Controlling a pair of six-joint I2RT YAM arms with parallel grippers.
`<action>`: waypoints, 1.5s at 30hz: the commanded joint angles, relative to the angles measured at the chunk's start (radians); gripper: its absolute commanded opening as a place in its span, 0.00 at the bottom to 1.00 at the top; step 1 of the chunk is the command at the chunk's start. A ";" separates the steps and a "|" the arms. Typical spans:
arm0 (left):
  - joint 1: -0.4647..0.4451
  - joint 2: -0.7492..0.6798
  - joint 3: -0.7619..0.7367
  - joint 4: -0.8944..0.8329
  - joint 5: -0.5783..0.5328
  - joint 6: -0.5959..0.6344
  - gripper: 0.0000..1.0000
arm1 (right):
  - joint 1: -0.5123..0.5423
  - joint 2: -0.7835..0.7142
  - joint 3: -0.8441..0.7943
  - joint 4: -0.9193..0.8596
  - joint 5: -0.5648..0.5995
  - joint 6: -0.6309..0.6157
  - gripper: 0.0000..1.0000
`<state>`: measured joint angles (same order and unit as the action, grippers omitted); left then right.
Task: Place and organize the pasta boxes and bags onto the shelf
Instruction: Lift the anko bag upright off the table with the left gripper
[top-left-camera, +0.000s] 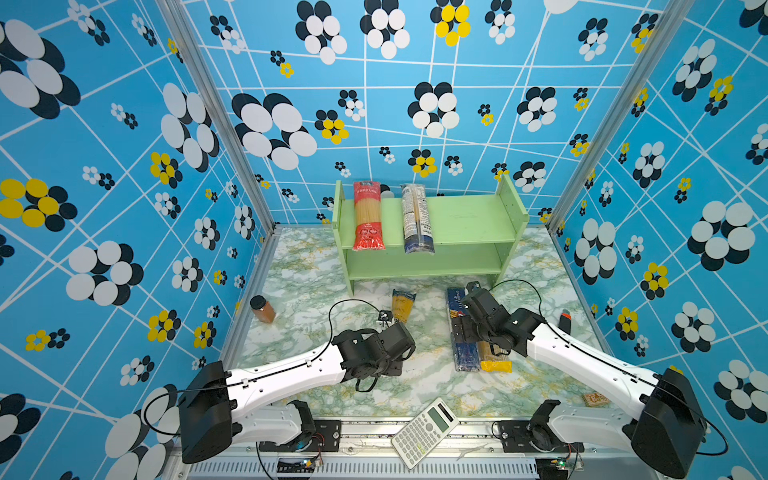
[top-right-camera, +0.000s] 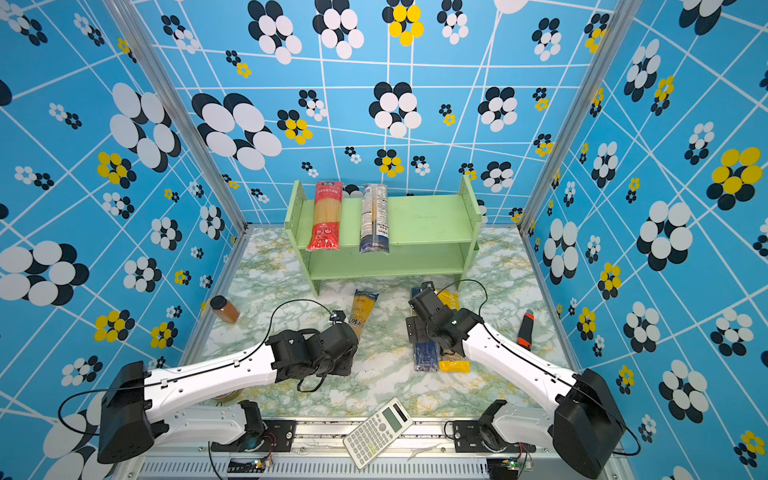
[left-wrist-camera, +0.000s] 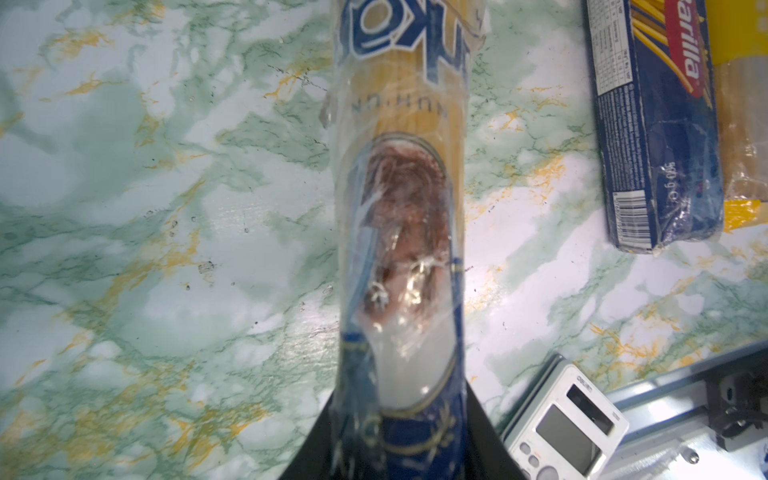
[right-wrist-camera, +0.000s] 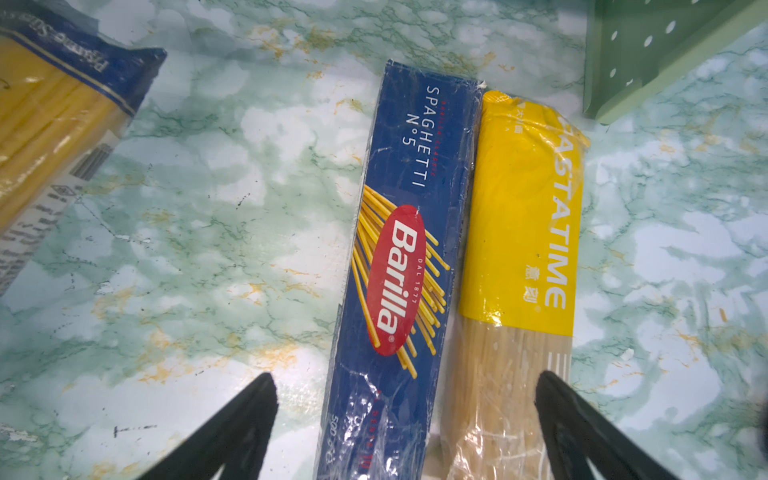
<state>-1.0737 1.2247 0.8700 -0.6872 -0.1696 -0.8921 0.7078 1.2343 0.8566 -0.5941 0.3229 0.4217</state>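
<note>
Nearby: jar (top-left-camera: 262, 309), calculator (top-left-camera: 424, 432), perhaps cutter (top-left-camera: 564, 322) lie before shelf (top-left-camera: 469, 216).

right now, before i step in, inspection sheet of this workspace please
surface: marbled tabletop, no spills seen
job's things: red-ended bag and clear-navy bag on green shelf top tier, overhanging its front; Barilla box beside yellow bag on the tabletop
clutter: brown jar, calculator, orange-black tool
end effectors: left end effector shut on yellow-navy bag; right end effector open over Barilla box
cables: black cable loops at both wrists, none snagged
surroundings: blue flowered walls on three sides
</note>
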 joint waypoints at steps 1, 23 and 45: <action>0.005 -0.077 0.080 0.047 0.023 0.054 0.00 | -0.014 -0.016 -0.022 -0.023 -0.009 -0.018 0.99; -0.012 -0.196 0.255 0.071 0.190 0.141 0.00 | -0.147 -0.127 -0.108 -0.044 -0.084 -0.032 0.99; -0.016 -0.221 0.400 0.179 0.357 0.213 0.00 | -0.171 -0.143 -0.149 -0.033 -0.102 -0.026 0.99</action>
<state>-1.0824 1.0317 1.1877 -0.6994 0.1707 -0.7345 0.5442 1.1061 0.7231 -0.6178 0.2291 0.3923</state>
